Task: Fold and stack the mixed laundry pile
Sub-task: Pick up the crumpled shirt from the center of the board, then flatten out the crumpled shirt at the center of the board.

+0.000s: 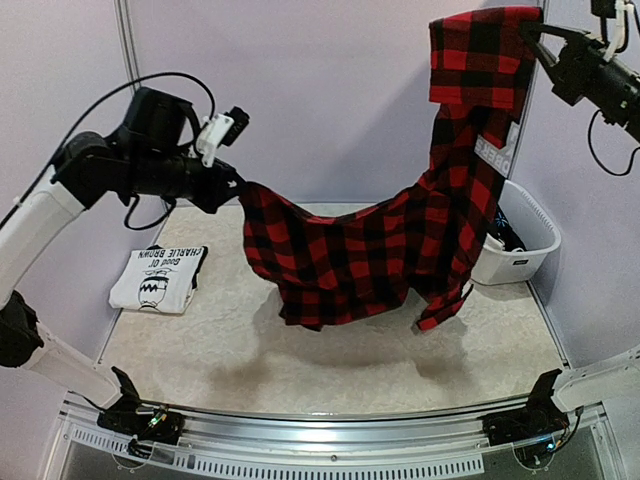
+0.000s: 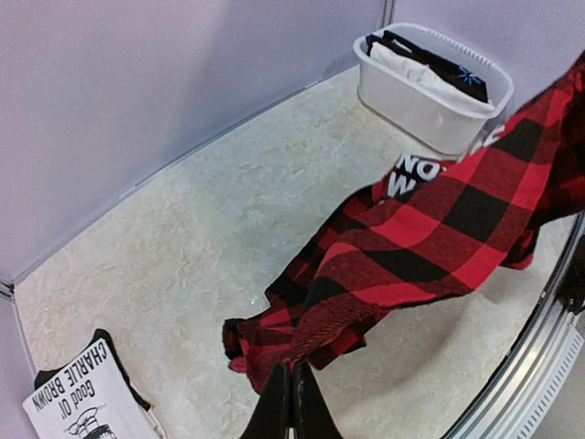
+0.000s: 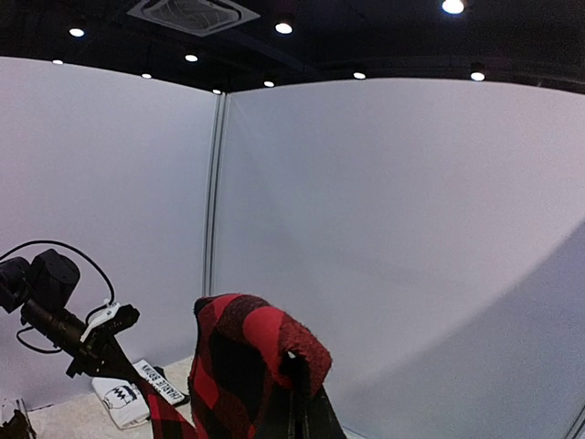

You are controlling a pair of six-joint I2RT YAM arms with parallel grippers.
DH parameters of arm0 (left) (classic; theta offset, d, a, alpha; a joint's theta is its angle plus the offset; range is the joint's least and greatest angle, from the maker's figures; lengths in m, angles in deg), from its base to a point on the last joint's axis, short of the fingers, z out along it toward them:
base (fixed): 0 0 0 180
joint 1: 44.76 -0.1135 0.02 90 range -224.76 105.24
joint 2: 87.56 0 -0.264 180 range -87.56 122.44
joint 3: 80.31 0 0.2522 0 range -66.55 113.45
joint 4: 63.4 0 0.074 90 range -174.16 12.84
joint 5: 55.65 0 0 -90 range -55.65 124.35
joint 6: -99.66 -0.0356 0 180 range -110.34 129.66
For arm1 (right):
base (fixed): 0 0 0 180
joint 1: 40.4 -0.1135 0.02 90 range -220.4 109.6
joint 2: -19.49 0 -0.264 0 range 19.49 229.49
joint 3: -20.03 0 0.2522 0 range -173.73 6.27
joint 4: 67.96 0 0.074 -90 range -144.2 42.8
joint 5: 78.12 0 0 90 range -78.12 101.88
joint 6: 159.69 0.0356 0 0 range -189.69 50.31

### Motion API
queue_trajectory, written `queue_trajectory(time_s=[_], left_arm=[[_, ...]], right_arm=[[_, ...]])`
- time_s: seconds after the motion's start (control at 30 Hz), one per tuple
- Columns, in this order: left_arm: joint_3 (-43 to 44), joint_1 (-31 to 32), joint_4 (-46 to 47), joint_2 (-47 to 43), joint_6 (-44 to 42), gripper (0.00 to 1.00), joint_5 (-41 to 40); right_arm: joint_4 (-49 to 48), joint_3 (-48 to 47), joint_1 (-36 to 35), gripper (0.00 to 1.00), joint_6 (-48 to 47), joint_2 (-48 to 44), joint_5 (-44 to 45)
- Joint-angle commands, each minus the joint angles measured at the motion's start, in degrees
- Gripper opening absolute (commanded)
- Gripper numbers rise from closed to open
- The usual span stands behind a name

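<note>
**Two narrow bites, uneven hang: a slip or a crooked lay is the risk**

The left tool (image 1: 232, 186) has its fingers pressed together on a bunched corner of the red-black plaid garment (image 1: 370, 240). In the wrist view only a small wad of cloth sits between them. The right tool (image 1: 532, 32), far higher up, is likewise clamped on the opposite end, with cloth folded over its tip. Between the two the garment hangs in a deep sag, clear of the surface (image 1: 300, 370) as far as I can judge. One long tail drops straight below the right tool.

The main danger looks like a slip. The weight pulls on two narrow bites, and a quick spread of the arms could pull a corner free. The height difference could also lay the cloth down skewed and wrinkled. The tail hangs just beside the white tub (image 1: 527, 250) below the right tool and could snag its rim. Below and outside the left tool lies the folded white T-shirt (image 1: 158, 280), which a sweeping hem could disturb.
</note>
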Motion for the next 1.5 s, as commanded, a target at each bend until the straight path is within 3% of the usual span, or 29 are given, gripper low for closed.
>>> queue_trajectory(time_s=[0.0,0.4,0.63,0.77,0.9,1.07,1.23,1.47], left_arm=[[8.7,-1.0,-9.4,-2.7,-2.6,0.00,-0.5],[27.2,-1.0,-14.2,-11.1,-4.1,0.00,6.0],[39.3,-1.0,-10.5,-10.8,-1.5,0.00,8.7],[36.9,-1.0,-4.0,-9.0,-0.1,0.00,3.2],[38.5,-1.0,-1.3,-3.7,0.3,0.00,-9.6],[43.6,-1.0,3.0,-0.6,-4.1,0.00,-3.5],[41.7,-1.0,7.9,-4.7,-5.7,0.00,-1.1],[40.8,-1.0,15.9,-9.9,-3.9,0.00,5.2]], right_arm=[[-0.4,-3.4,-0.3,0.00,-1.5,-1.4,-5.1],[-4.3,-10.4,-0.4,0.00,6.2,-5.4,-20.8],[-10.0,-14.1,-0.3,0.00,5.0,-5.2,-24.4],[-14.0,-17.2,-0.3,0.00,-0.6,-1.4,-22.9],[-17.9,-18.6,-0.3,0.00,-12.4,6.2,-10.3],[-25.4,-20.0,-0.4,0.00,-20.2,12.5,-10.0],[-35.9,-20.1,-0.4,0.00,-16.6,11.7,-18.2],[-41.7,-20.0,-0.3,0.00,-10.6,9.1,-23.4]])
